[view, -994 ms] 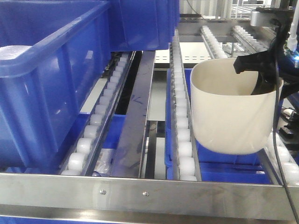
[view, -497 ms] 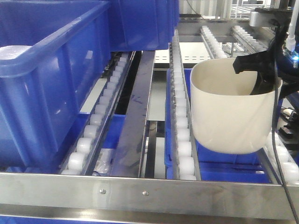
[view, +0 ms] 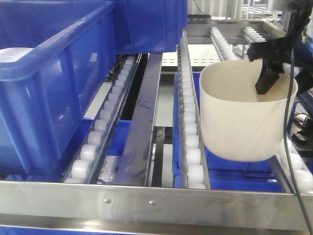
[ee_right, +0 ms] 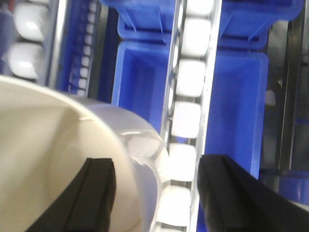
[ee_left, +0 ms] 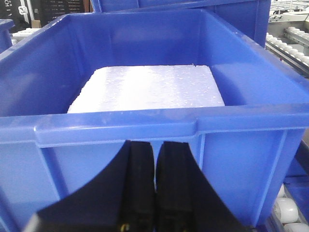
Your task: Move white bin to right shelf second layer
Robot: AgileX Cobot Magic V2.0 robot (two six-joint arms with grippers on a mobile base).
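the white bin (view: 242, 117) sits on the right shelf second layer (view: 190, 147), straddling two roller tracks so the rollers carry its rounded base. the right gripper (ee_right: 157, 193) has its fingers spread either side of the bin's wall — seemingly not touching it, though the wrist view is cropped. the left gripper (ee_left: 154, 186) rests pressed together before a blue crate (ee_left: 145, 125) — parked clear.

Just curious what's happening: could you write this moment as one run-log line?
cream-white glossy plastic bin: on roller shelf level | right gripper: open, straddling bin wall | left gripper: shut, facing blue plastic crate
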